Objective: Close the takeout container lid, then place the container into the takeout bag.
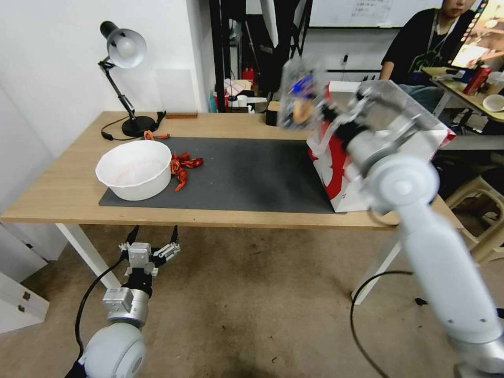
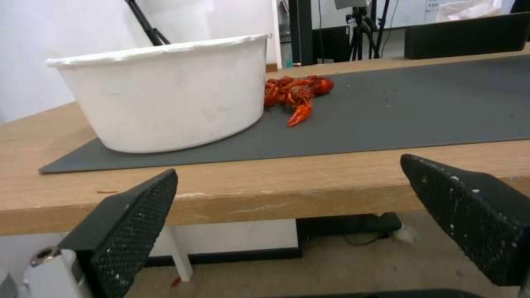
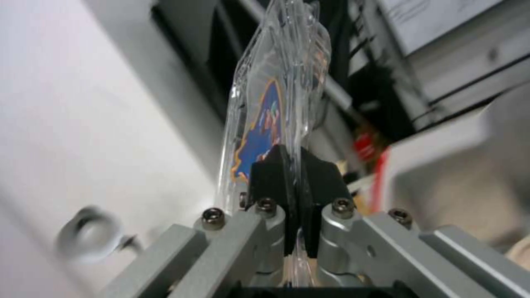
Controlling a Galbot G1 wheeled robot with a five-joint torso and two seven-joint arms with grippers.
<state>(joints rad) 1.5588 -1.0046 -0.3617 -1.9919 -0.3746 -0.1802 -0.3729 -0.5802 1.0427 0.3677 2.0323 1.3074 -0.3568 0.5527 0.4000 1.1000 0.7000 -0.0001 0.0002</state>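
Wooden table [image 1: 68, 194] — right tool [image 3: 295, 165] pinching takeout container [image 3: 276, 103] aloft.

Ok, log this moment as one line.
right gripper: shut on takeout container, lifted beside takeout bag | left gripper: open, idle below table edge

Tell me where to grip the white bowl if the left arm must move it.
Grip the bowl by its near rim, one jaw inside, one outside, coming from above. It stands upright and open, and its wall looks thin enough for the open left gripper.
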